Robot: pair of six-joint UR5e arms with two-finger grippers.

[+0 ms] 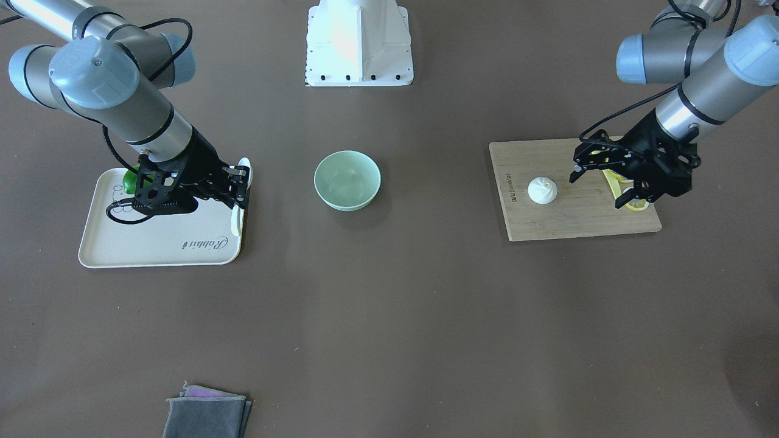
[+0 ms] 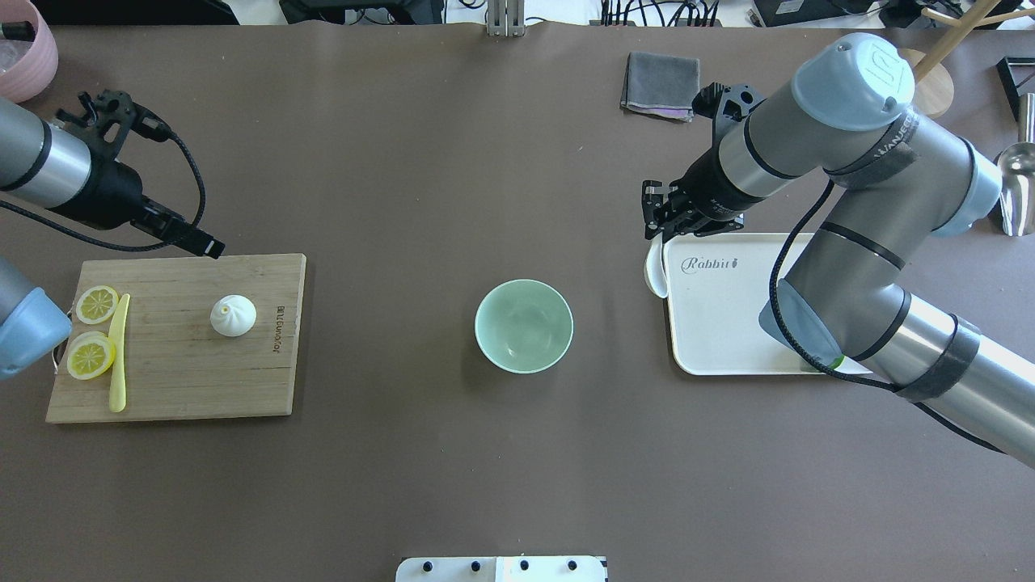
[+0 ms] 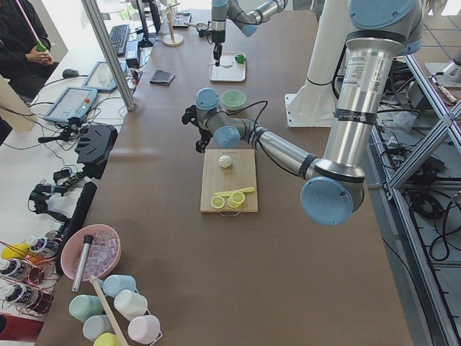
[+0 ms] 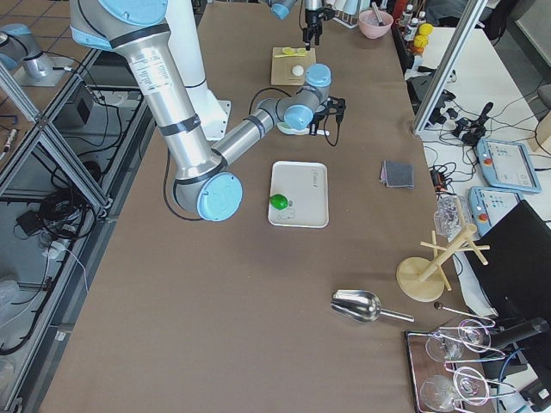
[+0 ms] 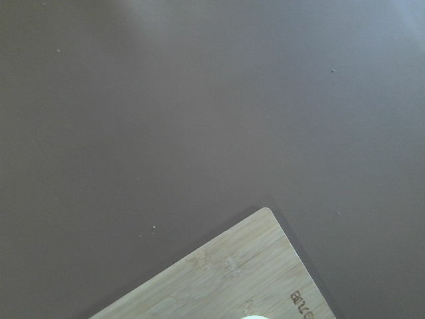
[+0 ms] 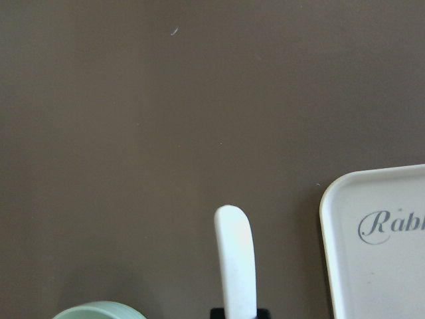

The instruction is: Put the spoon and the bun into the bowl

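Trouble on the left would come from the bun (image 2: 233,315), which sits on the cutting board (image 2: 178,380) at 9 o'clock from the bowl (image 2: 524,326). It is round and soft, so an off-centre pinch may roll it away or squash it. The left gripper (image 1: 602,190) hovers near it with the jaws spread wide, touching nothing.

At about 2 o'clock from the bowl, the right gripper (image 2: 663,236) seems closed narrowly on the middle of the spoon (image 2: 655,275), just beside the edge of the tray (image 2: 728,339). I judge that the smooth spoon may swivel or slip, and its scoop may catch the tray rim. Both arms going to the bowl together could collide.

The left wrist view cuts the bun to a sliver. The spoon is lifted, though the gripper covers its middle.
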